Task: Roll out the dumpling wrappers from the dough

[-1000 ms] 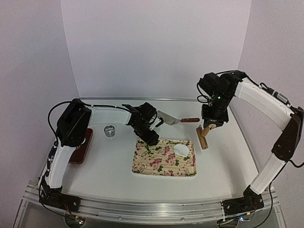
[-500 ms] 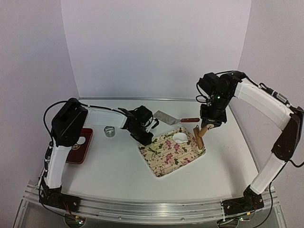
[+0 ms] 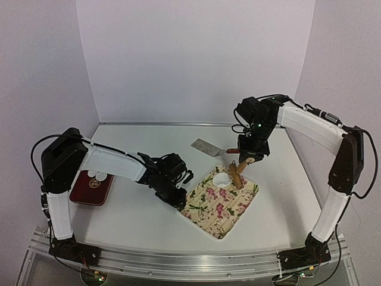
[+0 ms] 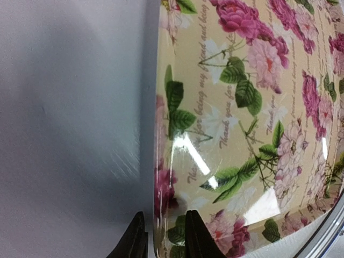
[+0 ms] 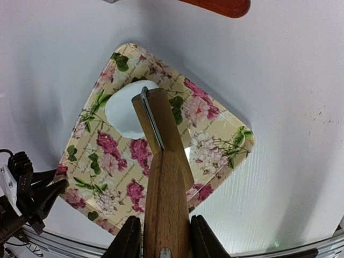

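A floral tray (image 3: 229, 208) lies turned like a diamond on the table, and near its far corner sits one white round dumpling wrapper (image 3: 221, 179). My left gripper (image 3: 178, 199) is shut on the tray's left rim (image 4: 161, 161), with one finger (image 4: 134, 239) outside and the other inside. My right gripper (image 3: 246, 158) is shut on the handle of a wooden roller (image 3: 236, 174). The roller (image 5: 161, 161) hangs over the tray (image 5: 220, 142), its tip above the wrapper's (image 5: 123, 110) edge. Two more wrappers (image 3: 95, 176) lie on a red plate (image 3: 89, 189).
A metal spatula (image 3: 205, 146) with a red handle (image 5: 217, 5) lies behind the tray, its handle partly under my right gripper. The red plate is at the table's left edge, beside my left arm's base. The table's near rail (image 3: 178, 262) runs just below the tray.
My left gripper closed on the tray's rim and pulled it, so the tray turned counterclockwise into a diamond. My right arm moved left with the roller, over the wrapper.
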Available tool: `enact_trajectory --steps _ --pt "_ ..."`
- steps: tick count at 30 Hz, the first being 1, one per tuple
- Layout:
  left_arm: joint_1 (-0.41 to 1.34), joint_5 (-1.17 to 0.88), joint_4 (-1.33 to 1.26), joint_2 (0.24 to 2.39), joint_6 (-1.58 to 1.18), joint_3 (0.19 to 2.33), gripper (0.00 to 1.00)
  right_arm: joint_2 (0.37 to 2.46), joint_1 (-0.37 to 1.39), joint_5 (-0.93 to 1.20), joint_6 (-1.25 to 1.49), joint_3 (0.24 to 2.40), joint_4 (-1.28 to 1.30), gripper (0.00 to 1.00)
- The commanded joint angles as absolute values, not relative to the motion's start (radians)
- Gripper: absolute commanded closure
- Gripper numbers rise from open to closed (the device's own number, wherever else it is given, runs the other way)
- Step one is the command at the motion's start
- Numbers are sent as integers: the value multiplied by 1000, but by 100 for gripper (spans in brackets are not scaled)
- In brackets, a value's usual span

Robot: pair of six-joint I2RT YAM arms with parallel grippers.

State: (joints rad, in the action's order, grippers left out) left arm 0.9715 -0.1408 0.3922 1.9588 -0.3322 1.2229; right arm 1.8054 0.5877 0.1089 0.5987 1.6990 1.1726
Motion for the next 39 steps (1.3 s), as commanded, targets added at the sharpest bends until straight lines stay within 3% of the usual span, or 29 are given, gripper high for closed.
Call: enact_trajectory --steps 1,10,17,28,35,39 --pt "967 -143 420 1890 -418 1205 73 1857 591 137 527 1782 1131 100" --pt "957 -50 573 2078 -385 1544 67 1946 597 189 482 1848 1129 100" --pt "944 34 602 2168 -410 1630 68 2004 606 198 480 1884 1122 100" --pt "927 -46 540 2175 -372 1594 79 2048 615 207 519 1864 1115 100" --pt "928 -77 523 2177 -345 1591 98 2021 617 207 560 1881 1118 100" --pt "928 -74 521 2172 -327 1583 100 1962 618 225 606 1900 1119 100"
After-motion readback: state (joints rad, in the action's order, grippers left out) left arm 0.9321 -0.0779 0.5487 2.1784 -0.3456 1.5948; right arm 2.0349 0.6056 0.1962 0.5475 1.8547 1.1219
